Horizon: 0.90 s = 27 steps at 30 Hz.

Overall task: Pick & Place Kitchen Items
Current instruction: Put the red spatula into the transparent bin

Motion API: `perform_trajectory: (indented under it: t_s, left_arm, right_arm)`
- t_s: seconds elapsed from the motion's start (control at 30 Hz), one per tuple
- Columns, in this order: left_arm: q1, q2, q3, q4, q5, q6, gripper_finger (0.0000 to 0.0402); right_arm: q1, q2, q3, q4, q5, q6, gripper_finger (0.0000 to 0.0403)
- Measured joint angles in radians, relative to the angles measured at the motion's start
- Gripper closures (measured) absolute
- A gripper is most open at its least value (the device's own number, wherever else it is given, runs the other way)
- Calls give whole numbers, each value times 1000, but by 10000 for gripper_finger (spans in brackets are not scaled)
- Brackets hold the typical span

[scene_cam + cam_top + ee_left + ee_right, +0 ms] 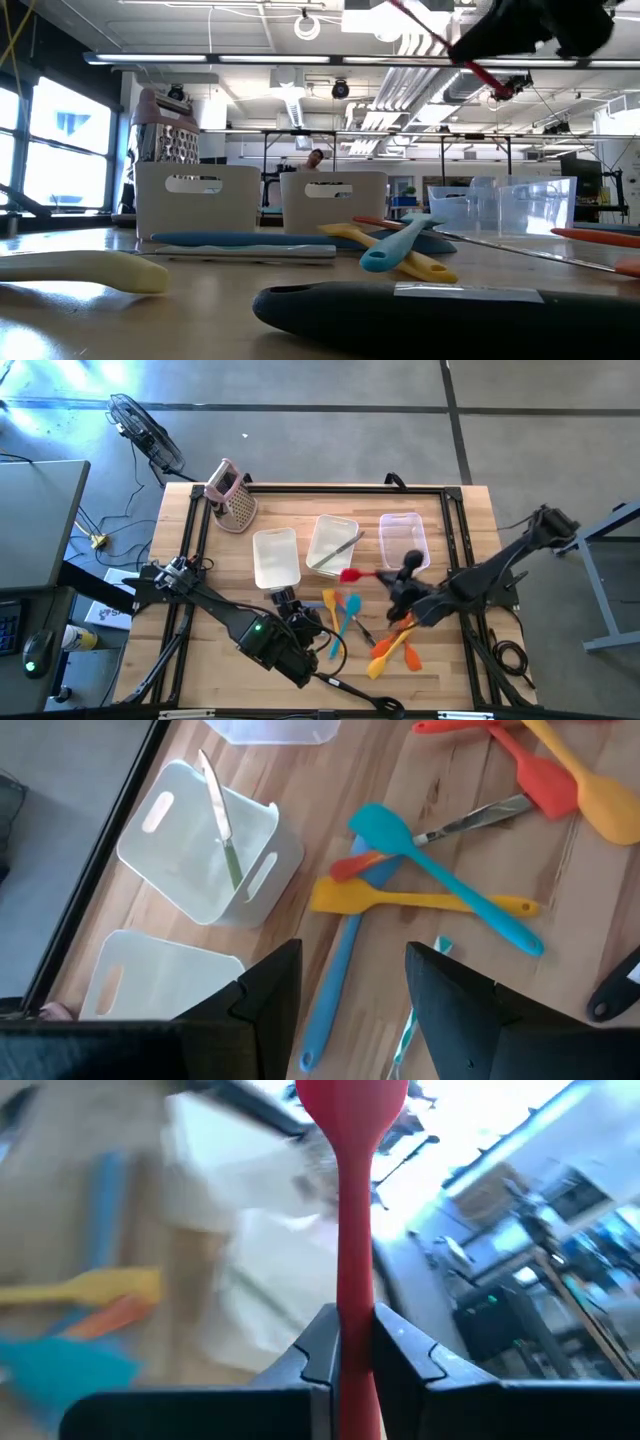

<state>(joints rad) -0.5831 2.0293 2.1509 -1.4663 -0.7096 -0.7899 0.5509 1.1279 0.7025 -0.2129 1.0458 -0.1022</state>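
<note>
My right gripper (393, 583) is shut on a red spatula (355, 574), held high above the table near the middle bin (332, 543) and right bin (403, 540). In the low view the red spatula (445, 45) shows near the top. My left gripper (350, 995) is open and empty, hovering over a long blue utensil (335, 980) beside the yellow spatula (400, 900) and teal spatula (440, 875). Orange and yellow spatulas (395, 645) lie flat to the right. A knife (222, 820) lies in the middle bin. My right gripper pinches the red spatula's handle (352, 1295) between its two fingers, which lie across the handle. The spatula's head (350, 1095) sticks out ahead of the fingers, and its other end sticks out behind them. The spatula is lifted clear of the table.
A third bin (275, 555) stands left of the middle one. The metal grater with pink handle (232, 495) stands at the far left. A black ladle (420, 315) lies near the front edge. A fan (145, 430) stands on the floor beyond the table.
</note>
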Motion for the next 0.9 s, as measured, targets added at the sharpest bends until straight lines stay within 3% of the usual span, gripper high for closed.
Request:
perform_trajectory:
  t_s: [0.2, 0.37, 0.63, 0.9]
  left_arm:
    - [0, 0, 0, -94, 1, 0, 229]
    - [1, 0, 0, -103, -61, 62, 229]
    - [1, 0, 0, -105, -116, 122, 229]
    - [0, 0, 0, -105, -116, 131, 229]
  right_arm:
    - [-50, -204, 0, -60, 92, 44, 374]
    - [-179, -320, 0, -169, 133, 152, 374]
    - [-503, -402, 0, -411, -164, 392, 374]
    - [-731, -303, 0, -434, -381, 366, 374]
